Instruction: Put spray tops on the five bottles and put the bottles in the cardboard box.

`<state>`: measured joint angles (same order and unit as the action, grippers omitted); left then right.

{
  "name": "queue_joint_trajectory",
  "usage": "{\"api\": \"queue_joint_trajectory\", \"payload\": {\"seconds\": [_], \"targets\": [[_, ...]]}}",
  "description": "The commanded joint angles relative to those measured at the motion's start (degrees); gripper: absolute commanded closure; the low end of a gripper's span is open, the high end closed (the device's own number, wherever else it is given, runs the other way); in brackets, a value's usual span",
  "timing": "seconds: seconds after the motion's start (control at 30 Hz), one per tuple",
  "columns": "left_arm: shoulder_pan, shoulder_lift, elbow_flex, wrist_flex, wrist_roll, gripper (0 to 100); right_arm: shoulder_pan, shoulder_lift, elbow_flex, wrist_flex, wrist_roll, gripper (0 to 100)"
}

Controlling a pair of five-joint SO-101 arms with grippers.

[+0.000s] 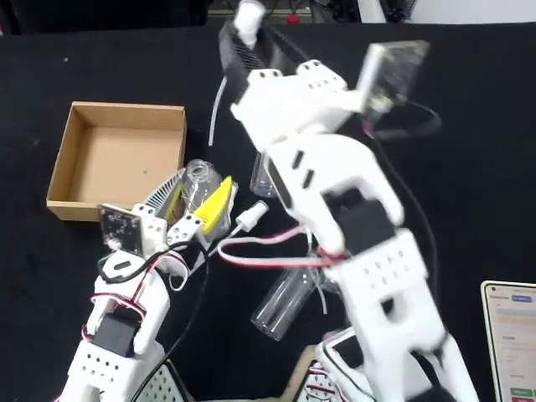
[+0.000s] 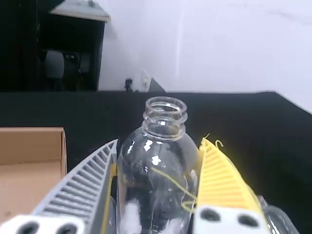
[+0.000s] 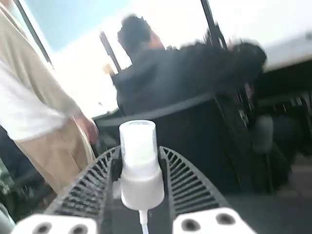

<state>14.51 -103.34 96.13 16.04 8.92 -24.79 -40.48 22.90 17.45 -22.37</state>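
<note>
Sitting at nine o'clock on the black table (image 1: pixel 486 209) in the high view, the cardboard box (image 1: pixel 117 159) is square and shallow, its top open and its plain brown floor showing from wall to wall; just beside its three o'clock wall, the left gripper (image 1: pixel 203 182) clamps a bottle (image 1: pixel 198 173) by the body, with one ribbed grey finger and one ribbed yellow finger pressed to either side; the left wrist view shows that bottle upright, made of clear plastic, rounded at the shoulder, with its threaded neck open.

Three bottles can be counted, all clear: the bottle in the left gripper; a second bottle (image 1: pixel 283 303) lying on its side toward six o'clock; a third bottle (image 1: pixel 261 177) near the centre, partly hidden behind the right arm.

Two spray tops can be counted, both white: the right gripper (image 3: pixel 140 153), raised toward twelve o'clock, pinches one spray top (image 1: pixel 249 15) between dark ribbed fingers, a thin white tube running from its base; the loose spray top (image 1: pixel 251 216) lies on the table just beside the yellow finger.
</note>
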Motion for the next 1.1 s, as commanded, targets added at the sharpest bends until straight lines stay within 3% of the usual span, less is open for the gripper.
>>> {"api": "queue_joint_trajectory", "payload": {"seconds": [0.0,0.3,0.6,0.87,1.07], "targets": [[0.92,0.97,1.27,1.67,0.7,84,-1.05,-7.96,1.19,0.35,1.05,98.7],[0.75,1.67,1.27,1.67,0.62,84,-6.15,-8.57,5.32,0.18,1.41,98.7],[0.48,1.67,1.36,2.02,0.44,84,-8.97,-7.16,6.81,0.0,9.32,98.7],[0.66,1.67,1.36,2.02,0.35,84,-8.88,-7.08,14.2,-13.01,11.69,98.8],[0.75,1.67,1.36,2.02,0.35,84,-8.88,-6.99,14.81,-13.71,11.69,98.8]]}}
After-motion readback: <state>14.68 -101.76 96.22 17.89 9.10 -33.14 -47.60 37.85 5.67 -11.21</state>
